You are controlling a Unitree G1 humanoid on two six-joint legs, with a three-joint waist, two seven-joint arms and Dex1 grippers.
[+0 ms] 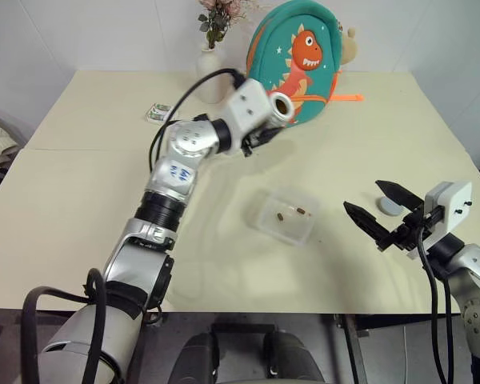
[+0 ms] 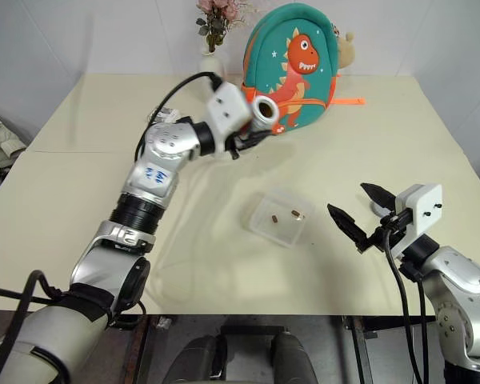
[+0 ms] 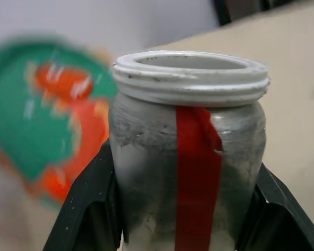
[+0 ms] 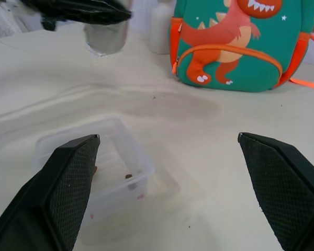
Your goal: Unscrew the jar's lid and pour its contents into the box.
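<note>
**Jar is open and aloft, well away from the box**

Your biggest risk is the table (image 1: 80, 184) catching anything left in the jar (image 1: 281, 105). The left gripper (image 3: 184, 209) is clamped around the jar's body, lid off, with the mouth well beyond the box (image 1: 287, 216) toward the dinosaur backpack (image 1: 304, 60). If you tip it there, whatever remains would probably miss the box.

The box sits between the two arms, with a few dark pieces of the contents (image 1: 301, 211) already inside.

Your right gripper (image 1: 379, 214) hangs just beside the box with its jaws spread wide and nothing in them. A careless swing could nudge the light box.

The lid (image 1: 390, 206) lies on the table past that gripper.
</note>
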